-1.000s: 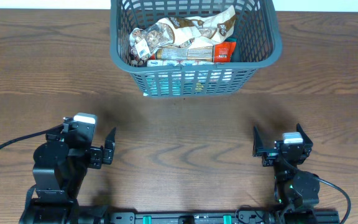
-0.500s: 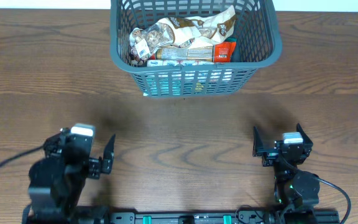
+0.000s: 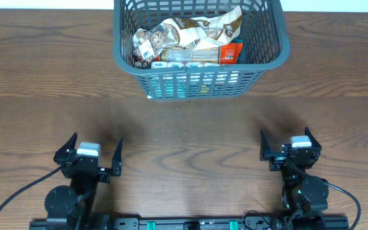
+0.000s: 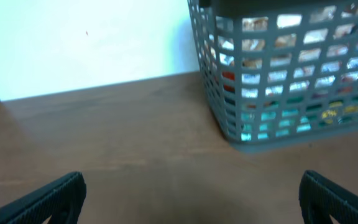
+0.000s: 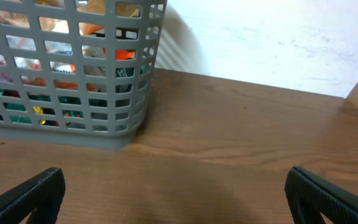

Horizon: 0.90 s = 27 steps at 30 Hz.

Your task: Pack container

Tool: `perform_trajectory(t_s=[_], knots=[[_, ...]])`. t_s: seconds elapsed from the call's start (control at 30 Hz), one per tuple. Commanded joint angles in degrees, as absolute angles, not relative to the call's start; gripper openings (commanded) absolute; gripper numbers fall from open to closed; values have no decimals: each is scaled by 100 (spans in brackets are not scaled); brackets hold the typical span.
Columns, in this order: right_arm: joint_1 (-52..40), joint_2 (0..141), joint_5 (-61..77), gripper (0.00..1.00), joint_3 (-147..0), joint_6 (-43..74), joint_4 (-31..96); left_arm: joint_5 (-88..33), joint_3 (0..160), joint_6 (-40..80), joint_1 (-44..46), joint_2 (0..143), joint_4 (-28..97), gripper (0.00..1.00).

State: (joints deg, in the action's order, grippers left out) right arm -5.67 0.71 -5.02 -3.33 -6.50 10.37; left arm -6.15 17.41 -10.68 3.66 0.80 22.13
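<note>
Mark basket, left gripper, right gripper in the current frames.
basket (image 3: 200, 84): overhead view, front lattice wall
left gripper (image 3: 98, 137): overhead view, midway between its open jaws
right gripper (image 3: 285, 130): overhead view, midway between its open jaws

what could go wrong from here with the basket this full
The snack packets look loosely heaped in the container, the top ones seemingly close to the rim; a nudge might tip one out.
The left gripper and right gripper sit open and empty; if either reaches in, a finger could snag the slotted wall.
</note>
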Motion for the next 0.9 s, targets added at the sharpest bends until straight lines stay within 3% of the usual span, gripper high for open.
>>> perform_trajectory(t_s=[0.0, 0.27, 0.87], knots=[[-530, 32, -574, 99, -305, -585, 1020, -679, 1328, -829, 401, 14, 1544, 99], [-530, 32, -574, 99, -305, -585, 1020, 97, 486, -193, 401, 14, 432, 99], [-530, 32, -574, 99, -305, -585, 1020, 279, 23, -119, 401, 14, 401, 99]])
